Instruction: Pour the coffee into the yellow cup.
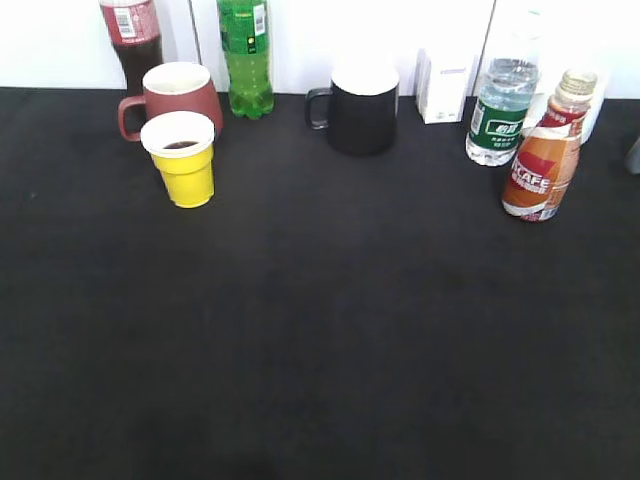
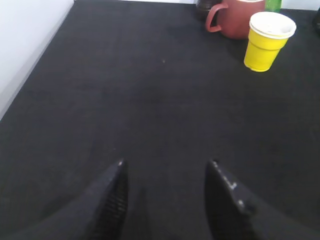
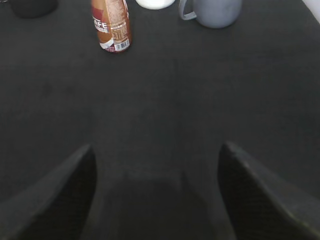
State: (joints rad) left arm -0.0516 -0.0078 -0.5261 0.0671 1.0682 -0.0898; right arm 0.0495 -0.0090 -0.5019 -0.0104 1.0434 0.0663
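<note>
The yellow cup [image 1: 183, 158] stands upright on the black table [image 1: 320, 340], at the back left, just in front of the red-brown mug [image 1: 178, 95]. A little dark liquid shows at its bottom. The coffee bottle [image 1: 544, 160] stands upright at the back right, well apart from the cup, with no cap on its neck, just beside a clear bottle with a green label [image 1: 498, 112]. A black mug [image 1: 358, 108] stands between them. The left gripper [image 2: 165, 172] is open and holds nothing. The right gripper [image 3: 156, 155] is also wide open and empty, above bare table, with the bottle far ahead of it.
</note>
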